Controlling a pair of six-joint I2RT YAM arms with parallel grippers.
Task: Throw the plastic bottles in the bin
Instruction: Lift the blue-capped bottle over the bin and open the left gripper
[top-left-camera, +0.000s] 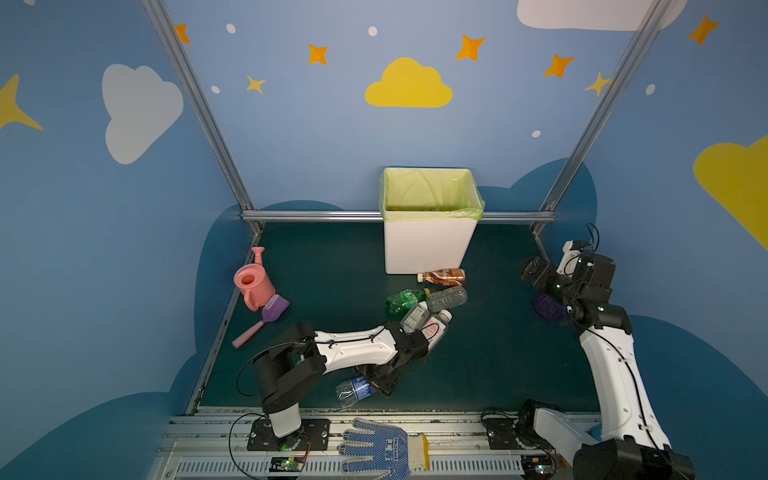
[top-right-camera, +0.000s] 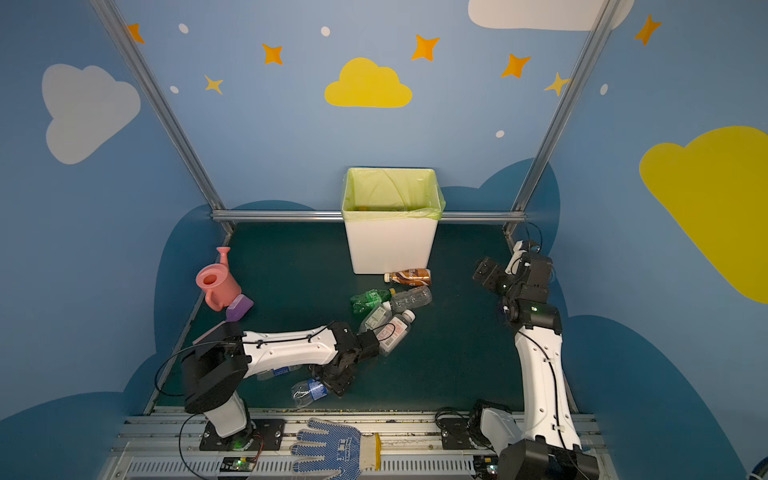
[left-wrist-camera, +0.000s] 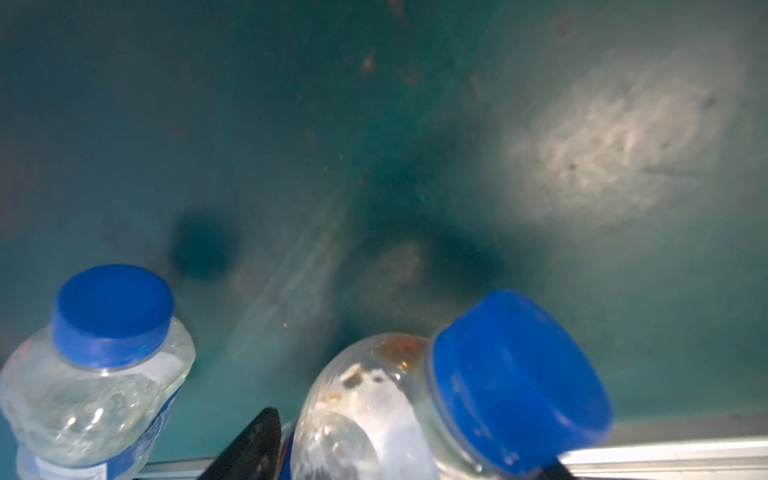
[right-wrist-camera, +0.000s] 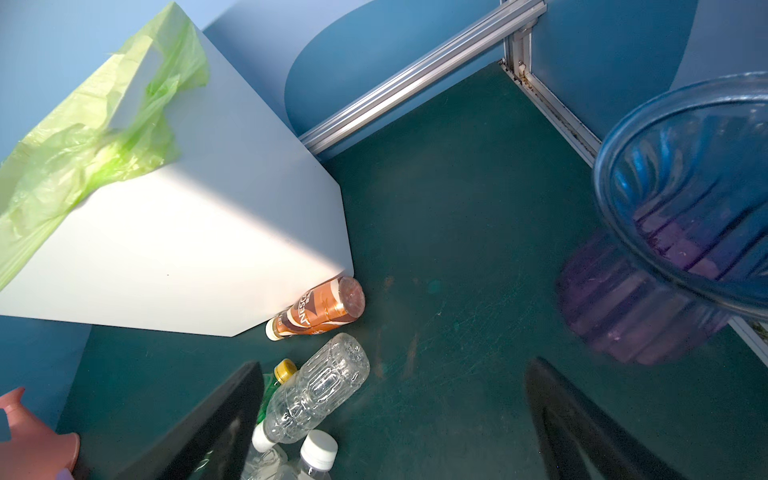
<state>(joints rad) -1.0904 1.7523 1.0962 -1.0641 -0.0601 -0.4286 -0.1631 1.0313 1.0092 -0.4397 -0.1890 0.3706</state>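
A white bin with a green liner stands at the back of the table. A clear bottle with a blue label lies near the front edge. My left gripper is down over its neck. In the left wrist view its blue cap lies between the jaws, which stand apart on either side, and a second blue-capped bottle lies beside it. Before the bin lie a brown bottle, a green bottle and clear bottles. My right gripper hovers open and empty at the right.
A pink watering can and a purple scoop lie at the left edge. Close to the right arm stands a translucent purple-blue cup. A blue-dotted glove rests on the front rail. Aluminium frame bars border the table.
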